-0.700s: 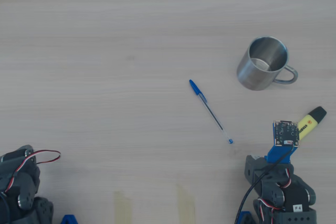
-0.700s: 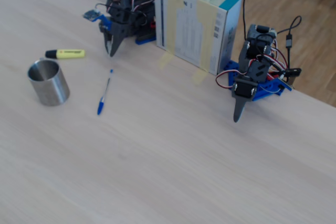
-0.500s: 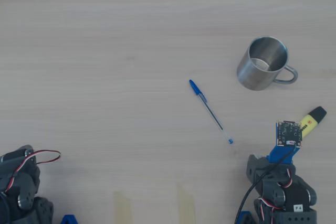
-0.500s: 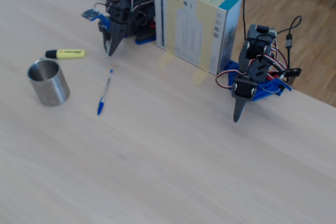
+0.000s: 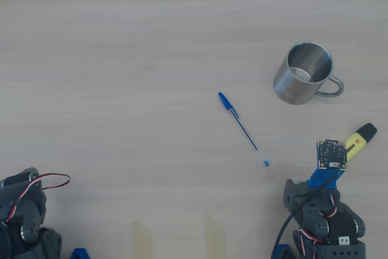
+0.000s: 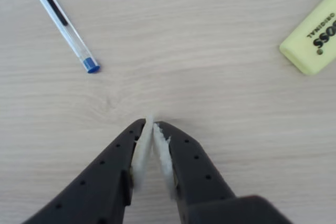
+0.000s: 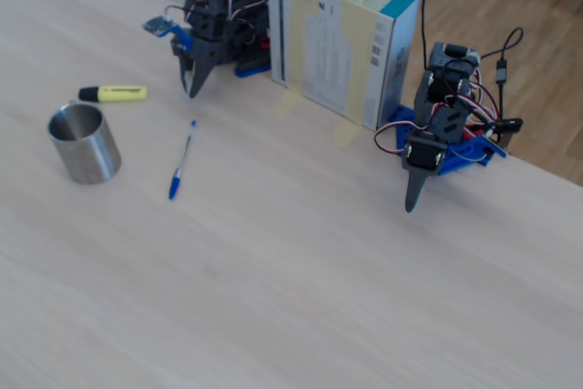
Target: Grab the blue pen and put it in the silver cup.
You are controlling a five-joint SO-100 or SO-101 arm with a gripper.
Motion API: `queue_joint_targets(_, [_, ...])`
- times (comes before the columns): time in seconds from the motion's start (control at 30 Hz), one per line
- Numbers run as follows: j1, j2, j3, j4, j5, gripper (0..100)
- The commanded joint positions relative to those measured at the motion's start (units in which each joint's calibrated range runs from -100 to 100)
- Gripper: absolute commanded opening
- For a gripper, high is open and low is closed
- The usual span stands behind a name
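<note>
Nothing is done yet: my gripper [image 6: 153, 125], fingers pressed together and empty, hangs near the blue pen [image 5: 242, 128]. The pen lies on the desk [image 5: 121, 59], well apart from the silver cup [image 5: 304, 73]; grasp and drop remain

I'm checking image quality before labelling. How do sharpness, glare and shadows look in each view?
Overhead view: even, soft light; blue pen crisp, mild sheen inside the silver cup. Wrist view: sharp on the table grain, pincer tips slightly soft. Fixed view: a little hazy, faint shadows only, no glare.
</note>
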Motion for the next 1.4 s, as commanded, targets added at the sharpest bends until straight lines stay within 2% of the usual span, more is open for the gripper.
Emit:
queue_joint_targets(0.0, [0.16,0.41,0.54,0.58,-0.14,3])
queue_joint_targets(0.5, [-0.63,0.91,0.54,-4.65,-0.08,3])
queue_joint_targets(0.7, [-2.28,0.99,0.45,-4.65,-0.14,16])
queue_joint_targets(0.87, [-2.46,1.16,-0.55,-4.99,0.02,17])
queue_joint_targets(1.23, [-4.46,18.78,-17.06,-5.25,0.23,17])
queue_joint_targets(1.37, [-6.38,26.51,-22.59,-8.77,1.27,17])
